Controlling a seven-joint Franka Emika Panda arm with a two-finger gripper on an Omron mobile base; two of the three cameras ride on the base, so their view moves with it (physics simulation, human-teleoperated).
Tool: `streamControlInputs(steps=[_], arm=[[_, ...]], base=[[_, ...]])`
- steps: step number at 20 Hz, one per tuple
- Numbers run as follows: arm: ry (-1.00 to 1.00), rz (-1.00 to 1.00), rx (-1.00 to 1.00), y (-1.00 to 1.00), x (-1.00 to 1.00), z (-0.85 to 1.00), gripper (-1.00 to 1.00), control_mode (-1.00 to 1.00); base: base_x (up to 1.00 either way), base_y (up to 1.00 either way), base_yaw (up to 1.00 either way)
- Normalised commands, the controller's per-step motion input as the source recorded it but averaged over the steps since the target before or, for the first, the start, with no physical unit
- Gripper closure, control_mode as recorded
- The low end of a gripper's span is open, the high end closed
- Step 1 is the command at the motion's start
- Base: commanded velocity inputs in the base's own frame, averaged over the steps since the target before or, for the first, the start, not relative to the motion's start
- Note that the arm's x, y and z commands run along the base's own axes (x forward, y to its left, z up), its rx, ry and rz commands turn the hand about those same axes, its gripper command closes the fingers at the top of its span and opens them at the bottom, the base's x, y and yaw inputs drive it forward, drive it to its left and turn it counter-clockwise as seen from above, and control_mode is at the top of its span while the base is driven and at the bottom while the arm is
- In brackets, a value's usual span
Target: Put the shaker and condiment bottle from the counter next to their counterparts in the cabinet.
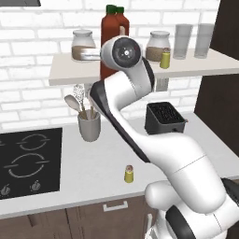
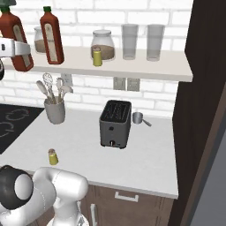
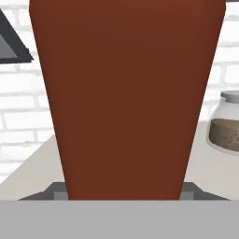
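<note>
While the arm reaches up to the shelf (image 2: 145, 66), the gripper (image 3: 122, 193) is clamped on the condiment bottle (image 3: 126, 93), its plain red-brown body sitting right between the two fingertips and crowding the hand view. From the right base view that same bottle (image 2: 15, 42) stands at the far left of the shelf, upright, with the gripper's white body (image 2: 13, 47) across its lower half. Just beside it is the second red bottle (image 2: 51, 37), dark cap on top and a beige label down its front; there is print on that label, but it is too small to read.

Counting now: two red bottles, both up at the shelf. Two little yellow shakers, one on the shelf (image 2: 97, 56) in front of a jar, the other down on the counter (image 2: 145, 159), the shaker (image 2: 53, 157) standing upright near the front edge, well apart from the hand. Two glass jars of brown powder (image 1: 158, 46), two empty drinking glasses (image 2: 138, 42) side by side. One black toaster (image 2: 115, 123), one grey holder of utensils (image 2: 54, 110), one small metal cup (image 2: 138, 118) beside the toaster.
</note>
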Motion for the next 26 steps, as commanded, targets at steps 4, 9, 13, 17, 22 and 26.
streamControlInputs(steps=[4,9,13,17,22,26], arm=[[0.01,-0.02,0.0,0.0,0.41,-0.09,1.0,-1.0],[0.0,0.0,0.0,0.0,0.41,-0.03,1.0,-1.0],[0.0,0.0,0.0,0.0,0.29,-0.13,1.0,-1.0],[0.0,0.0,0.0,0.0,0.25,-0.2,1.0,-1.0],[0.0,0.0,0.0,0.01,0.4,-0.16,1.0,-1.0],[0.0,0.0,0.0,0.0,0.43,-0.19,1.0,-1.0]], base=[[0.0,0.0,0.0],[0.0,0.0,0.0],[0.0,0.0,0.0],[0.0,0.0,0.0],[0.0,0.0,0.0],[0.0,0.0,0.0]])
